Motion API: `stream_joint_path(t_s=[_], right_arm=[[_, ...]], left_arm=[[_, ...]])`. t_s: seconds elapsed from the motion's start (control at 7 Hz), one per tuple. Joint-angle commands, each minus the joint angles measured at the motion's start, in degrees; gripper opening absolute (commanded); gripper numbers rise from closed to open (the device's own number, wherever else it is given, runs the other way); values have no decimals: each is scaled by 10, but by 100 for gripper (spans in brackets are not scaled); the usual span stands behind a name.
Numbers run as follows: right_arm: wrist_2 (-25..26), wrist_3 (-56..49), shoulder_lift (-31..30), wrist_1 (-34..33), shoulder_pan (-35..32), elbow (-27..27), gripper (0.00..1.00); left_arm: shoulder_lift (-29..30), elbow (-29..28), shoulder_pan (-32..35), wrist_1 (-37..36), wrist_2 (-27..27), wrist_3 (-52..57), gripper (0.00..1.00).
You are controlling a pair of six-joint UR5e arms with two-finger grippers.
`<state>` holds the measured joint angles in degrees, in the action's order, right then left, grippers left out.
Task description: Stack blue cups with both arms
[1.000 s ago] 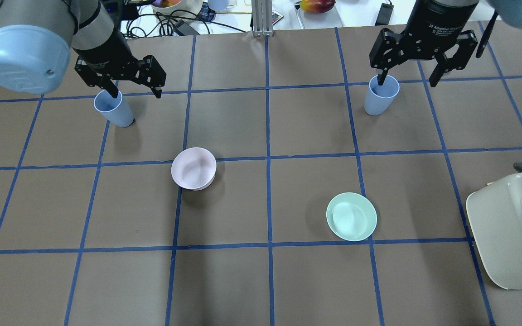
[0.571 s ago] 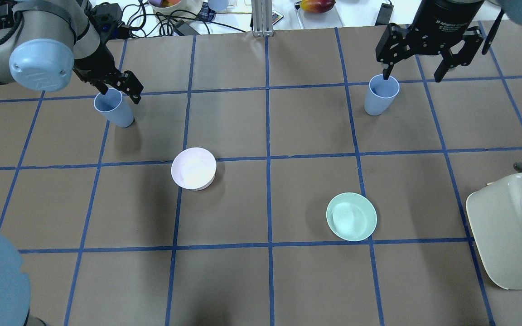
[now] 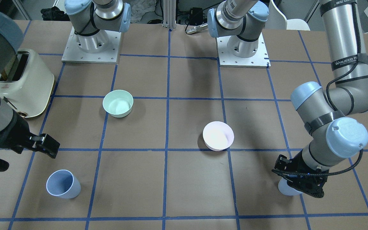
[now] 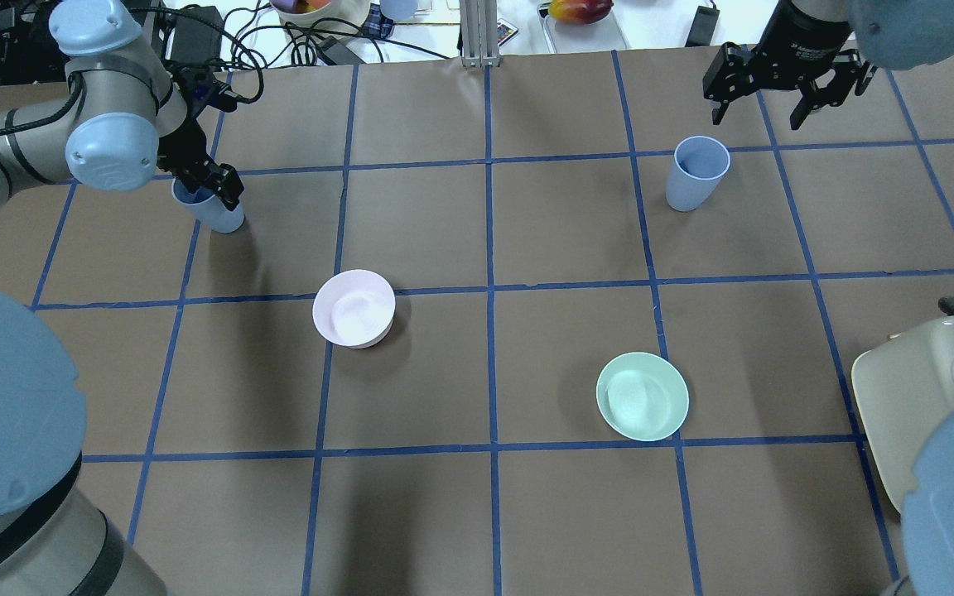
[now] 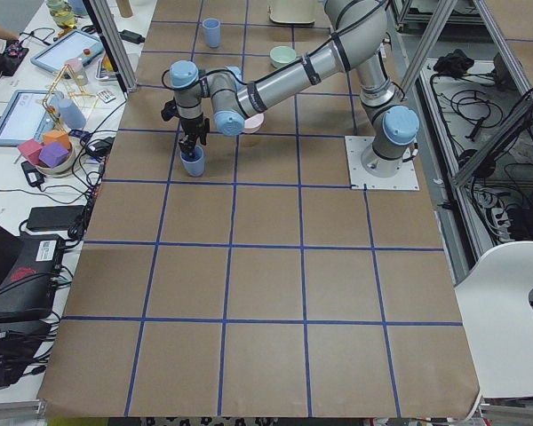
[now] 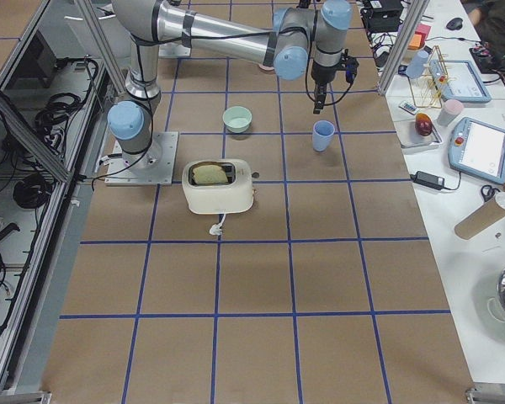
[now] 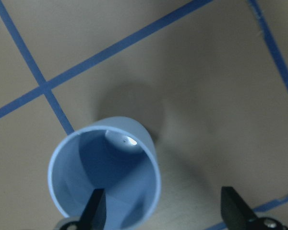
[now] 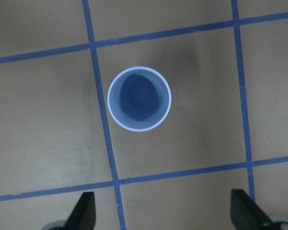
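Two pale blue cups stand upright on the brown table. The left cup point(image 4: 216, 213) has my left gripper point(image 4: 210, 184) low over it. In the left wrist view, one fingertip point(image 7: 95, 208) is inside the cup point(image 7: 105, 177) and the other point(image 7: 234, 208) is outside, so the open jaws straddle its wall. It also shows under the gripper point(image 3: 300, 182) in the front view point(image 3: 287, 189). The right cup point(image 4: 696, 174) stands free. My right gripper point(image 4: 775, 87) is open and empty, raised above it. The right wrist view looks straight down into that cup point(image 8: 139, 98).
A pale pink bowl point(image 4: 354, 308) sits left of centre and a mint-green bowl point(image 4: 642, 396) right of centre. A cream toaster point(image 4: 916, 406) stands at the near right edge. Cables and clutter lie beyond the table's far edge.
My left gripper has come down onto the left cup, with one finger now inside it. My right gripper has moved down over the right cup. Neither cup has moved.
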<state>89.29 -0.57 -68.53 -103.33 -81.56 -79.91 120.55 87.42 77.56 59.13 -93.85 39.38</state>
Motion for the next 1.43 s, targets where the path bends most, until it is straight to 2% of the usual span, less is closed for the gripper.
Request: stream_joint_path(t_s=[0.0,0.29,0.43,0.57,0.86,1.0,1.14,1.29], right_arm=[[0,0,60,-35,5,0,100],[0,-1,87,-42,16,0,100],[-1,-2,95,-52,22,-2,100],[-3,-2,98,-51,23,-7,100],[-8,0,114,-52,23,-6,99],[-10,0,118,-52,23,-6,68],[-10,1,118,-51,23,-6,32],[-10,3,118,-50,23,-6,9]], left_arm=[[6,-1,0,-13,-2,0,0],[-3,-1,9,-14,-2,-13,0],[-6,-6,22,-17,2,-60,0],[-5,-37,54,-10,5,-133,0],[5,-84,161,25,2,-320,0],[6,-84,207,27,4,-391,0],[13,-85,258,26,6,-469,0],[23,-83,303,22,13,-538,0]])
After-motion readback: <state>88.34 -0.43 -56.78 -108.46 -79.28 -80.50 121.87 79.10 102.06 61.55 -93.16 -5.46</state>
